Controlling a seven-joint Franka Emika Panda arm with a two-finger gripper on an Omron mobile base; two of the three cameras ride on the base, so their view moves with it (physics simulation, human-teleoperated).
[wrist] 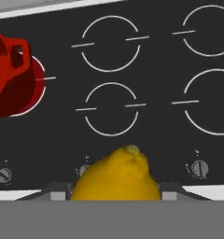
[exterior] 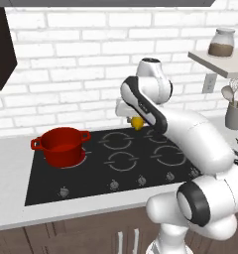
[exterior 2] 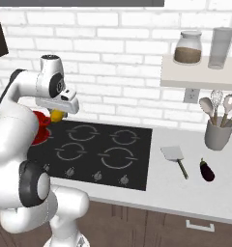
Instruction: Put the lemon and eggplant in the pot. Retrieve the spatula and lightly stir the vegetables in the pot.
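Observation:
My gripper [exterior: 136,121] is shut on the yellow lemon [wrist: 116,176] and holds it in the air above the middle of the black stovetop [exterior: 116,161]. The lemon [exterior: 137,122] also peeks out under the hand in the right base view [exterior 2: 58,115]. A red pot [exterior: 62,145] with loop handles stands on the stove's left burner, to the left of the gripper and apart from it; its rim and handle [wrist: 13,58] show at the hand view's left edge. The dark purple eggplant [exterior 2: 207,171] lies on the counter right of the stove. Beside it lies the spatula [exterior 2: 175,157].
A grey holder [exterior 2: 218,134] with a whisk and spoons stands at the back right of the counter. Above it, a wall shelf [exterior 2: 197,75] carries a jar and a glass. Stove knobs [exterior: 114,185] line the front edge.

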